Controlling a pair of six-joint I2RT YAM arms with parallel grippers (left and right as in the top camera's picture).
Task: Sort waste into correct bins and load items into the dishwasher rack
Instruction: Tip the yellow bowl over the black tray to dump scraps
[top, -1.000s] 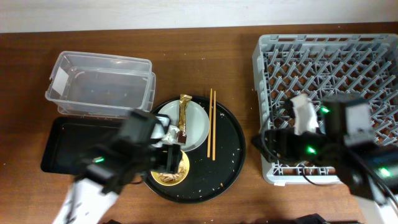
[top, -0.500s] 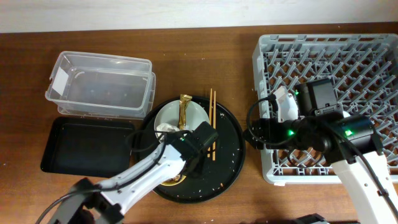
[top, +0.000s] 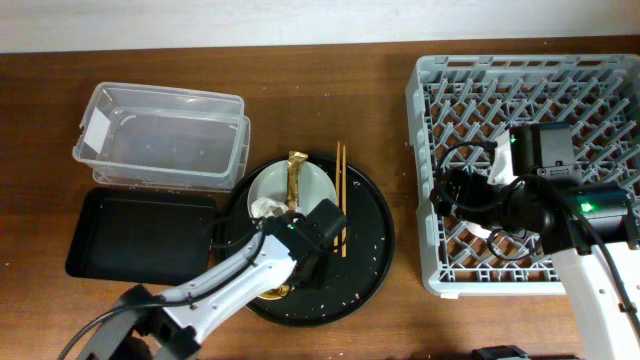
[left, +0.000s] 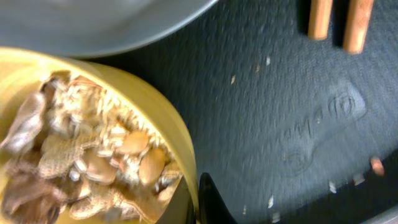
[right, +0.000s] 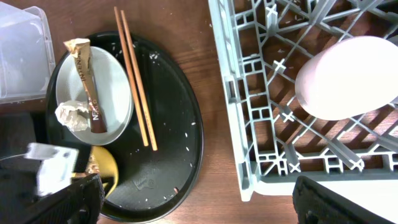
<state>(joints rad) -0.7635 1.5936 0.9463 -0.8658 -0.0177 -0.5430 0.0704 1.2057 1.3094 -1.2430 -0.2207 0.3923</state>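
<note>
Left gripper (left: 196, 204) down at the yellow bowl (left: 158, 118): one dark finger just outside the rim, the other hard to make out on the inner side, narrow gap, rim in between; cannot tell whether actually clamped. In the bowl, beige-brown food scraps (left: 81, 162) with rice grains, heaped close to the rim. Bowl on the near-left part of the round black tray (top: 368, 245), just beside the grey-green plate (right: 118, 84), left arm over most of it from overhead. On the plate: gold-and-brown snack wrapper (right: 87, 74) lying lengthwise, crumpled white tissue (right: 73, 116) touching its near end. Right of the plate, two wooden chopsticks (right: 135, 87) side by side, near parallel, far tips out past the tray's rim. Pale crumbs scattered on the tray floor. Left of the round tray on the table (top: 330, 90): clear plastic box (top: 160, 140) with white label on its left end, shallow black rectangular tray (top: 140, 235) right in front of it. Grey dishwasher rack (top: 520, 90) at the table's right side, right arm above it. Right gripper (right: 199, 196) spread wide, holding nothing, fingers at either side of the wrist view. Pale pink cup (right: 348, 74) mouth-down among the pegs in the rack's left part, clear of both fingers
</note>
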